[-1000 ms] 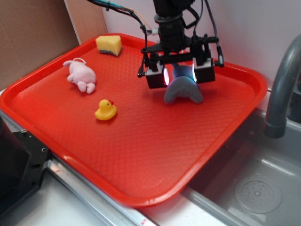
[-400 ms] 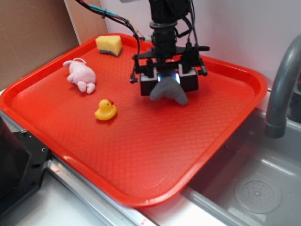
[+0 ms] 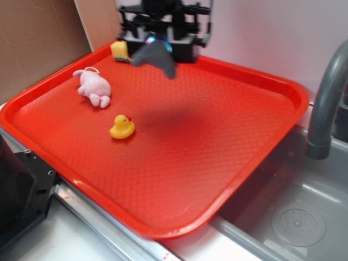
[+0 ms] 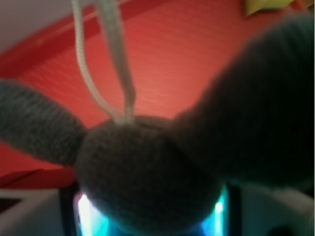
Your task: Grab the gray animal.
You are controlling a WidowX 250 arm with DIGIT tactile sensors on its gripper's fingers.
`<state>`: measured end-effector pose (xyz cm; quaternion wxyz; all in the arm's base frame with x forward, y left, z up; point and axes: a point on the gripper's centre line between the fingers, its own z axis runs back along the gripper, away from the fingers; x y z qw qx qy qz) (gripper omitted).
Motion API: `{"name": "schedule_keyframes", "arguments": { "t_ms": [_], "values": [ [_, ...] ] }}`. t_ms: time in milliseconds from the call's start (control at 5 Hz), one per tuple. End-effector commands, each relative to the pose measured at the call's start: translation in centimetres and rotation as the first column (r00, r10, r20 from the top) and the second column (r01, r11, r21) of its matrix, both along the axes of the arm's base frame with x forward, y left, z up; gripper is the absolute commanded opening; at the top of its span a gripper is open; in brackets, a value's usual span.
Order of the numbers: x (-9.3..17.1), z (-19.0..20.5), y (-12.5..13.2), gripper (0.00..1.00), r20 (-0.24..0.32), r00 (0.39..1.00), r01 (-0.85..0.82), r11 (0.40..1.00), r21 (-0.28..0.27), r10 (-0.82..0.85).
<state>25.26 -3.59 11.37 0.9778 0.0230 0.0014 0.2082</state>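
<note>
Gripper (image 3: 158, 44) of a WidowX arm hangs above the far left part of a red plastic tray (image 3: 261, 157), its fingers pinching a gray plush bunny (image 3: 155, 55) clear of the tray floor. The bunny's two long ears droop below the black finger blocks, and a soft dark shadow lies on the tray surface beneath and to the right of it. In the wrist view the bunny (image 4: 162, 172) fills most of the frame, its rounded head pressed between lit pads that glow blue-white on either side, with one ear spreading left and the other right. A white string loop (image 4: 106, 64) rises from the top of the head against the red tray behind. On the tray, a pink plush animal (image 3: 93, 87) lies near the left rim, and a yellow rubber duck (image 3: 122, 127) sits upright just in front of it, apart from it. A yellow sponge (image 3: 118, 50) at the far rim is partly hidden behind the gripper. A gray faucet (image 3: 326, 103) curves over a metal sink (image 3: 293, 217) to the tray's right.
</note>
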Motion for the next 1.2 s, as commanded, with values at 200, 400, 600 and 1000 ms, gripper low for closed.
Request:
{"name": "schedule_keyframes", "arguments": {
  "t_ms": [200, 400, 600, 1000],
  "values": [
    [-3.6, 4.0, 7.0, 0.00, 0.062, 0.978, 0.204, 0.978, -0.044, -0.201],
    [-4.5, 4.9, 8.8, 0.00, 0.114, 0.968, 0.225, 0.974, -0.014, -0.222],
    [-4.5, 4.9, 8.9, 0.00, 0.117, 0.970, 0.215, 0.976, -0.016, -0.212],
    [-3.9, 3.6, 8.8, 0.00, 0.065, 0.983, 0.176, 0.983, -0.047, -0.173]
  ]
}}
